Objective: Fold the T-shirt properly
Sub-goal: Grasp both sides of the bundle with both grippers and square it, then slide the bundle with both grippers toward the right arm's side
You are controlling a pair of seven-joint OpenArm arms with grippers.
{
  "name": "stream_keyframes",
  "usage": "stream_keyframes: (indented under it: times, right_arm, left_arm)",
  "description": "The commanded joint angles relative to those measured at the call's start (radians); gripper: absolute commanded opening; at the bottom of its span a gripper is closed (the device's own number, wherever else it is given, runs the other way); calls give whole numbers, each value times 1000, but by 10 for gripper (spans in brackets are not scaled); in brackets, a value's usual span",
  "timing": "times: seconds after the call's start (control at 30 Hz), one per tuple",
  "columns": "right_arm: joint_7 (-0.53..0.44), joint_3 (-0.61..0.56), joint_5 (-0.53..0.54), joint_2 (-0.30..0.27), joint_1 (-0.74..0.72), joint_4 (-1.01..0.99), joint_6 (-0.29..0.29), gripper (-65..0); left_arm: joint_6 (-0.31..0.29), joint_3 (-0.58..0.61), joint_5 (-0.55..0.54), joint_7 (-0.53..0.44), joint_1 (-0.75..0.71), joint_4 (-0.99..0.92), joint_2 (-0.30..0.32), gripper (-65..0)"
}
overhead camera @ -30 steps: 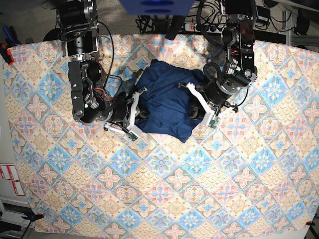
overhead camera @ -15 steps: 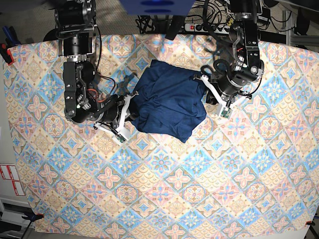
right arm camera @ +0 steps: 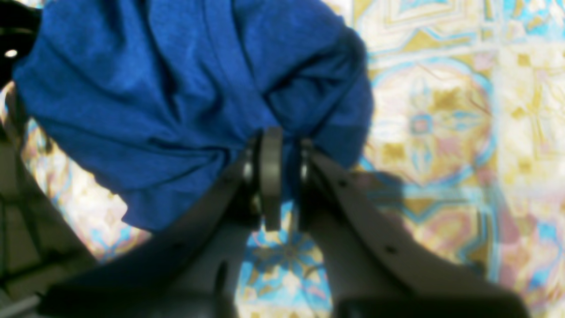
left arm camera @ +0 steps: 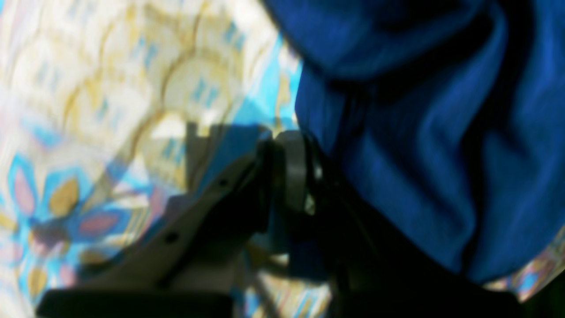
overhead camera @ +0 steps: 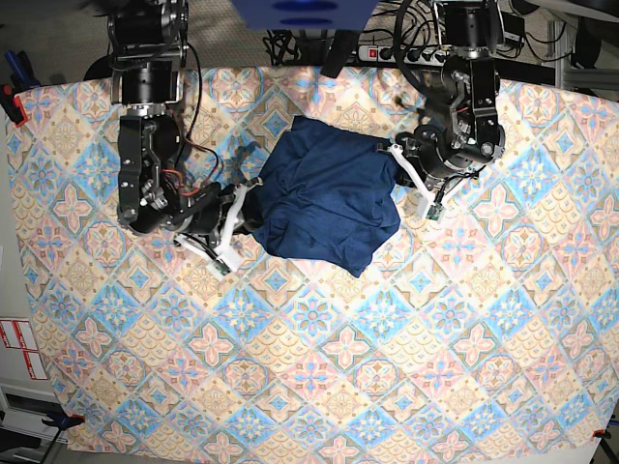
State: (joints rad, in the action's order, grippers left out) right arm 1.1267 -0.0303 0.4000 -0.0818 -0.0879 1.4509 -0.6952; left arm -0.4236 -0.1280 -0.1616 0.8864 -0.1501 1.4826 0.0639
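Note:
The dark navy T-shirt (overhead camera: pixel 329 198) lies bunched in a rough rectangle on the patterned cloth, towards the back of the table. My right gripper (overhead camera: pixel 249 205) is at its left edge. In the right wrist view the right gripper (right arm camera: pixel 284 154) is shut, with no fold of the T-shirt (right arm camera: pixel 176 88) between its pads. My left gripper (overhead camera: pixel 398 172) is at the shirt's right edge. The left wrist view is blurred. There the left gripper (left arm camera: pixel 291 172) has its jaws close together, and the T-shirt (left arm camera: pixel 441 132) lies beside and beneath the fingers.
A tile-patterned cloth (overhead camera: pixel 319 367) covers the whole table. Behind the back edge lie a power strip and cables (overhead camera: pixel 387 53) and a blue object (overhead camera: pixel 300 12). A red clamp (overhead camera: pixel 10 101) sits at the left edge.
Both grippers have moved apart, the right one leftward and the left one right and back. The shirt's edges did not come with them, so it lies about as wide as before.

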Motion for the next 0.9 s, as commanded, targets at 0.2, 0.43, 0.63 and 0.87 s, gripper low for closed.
stream_keyframes:
  times: [0.2,0.43,0.63,0.87]
  right_arm:
    - [-9,158,7,-34,6,17,-3,-597]
    - [-6,226,12,-94,12,20,-3,-597]
    - [-4,267,12,-95,44,20,-3,-597]
    - [-4,326,12,-97,72,21,-3,-596]
  left_arm:
    - [9,179,0,-77,57,-159,-23,-606]
    - [93,287,0,-164,160,-356,-92,-606]
    - [130,368,-5,-210,220,-488,-172,-606]
    - [134,425,-8,-226,198,-500,-215,-606]
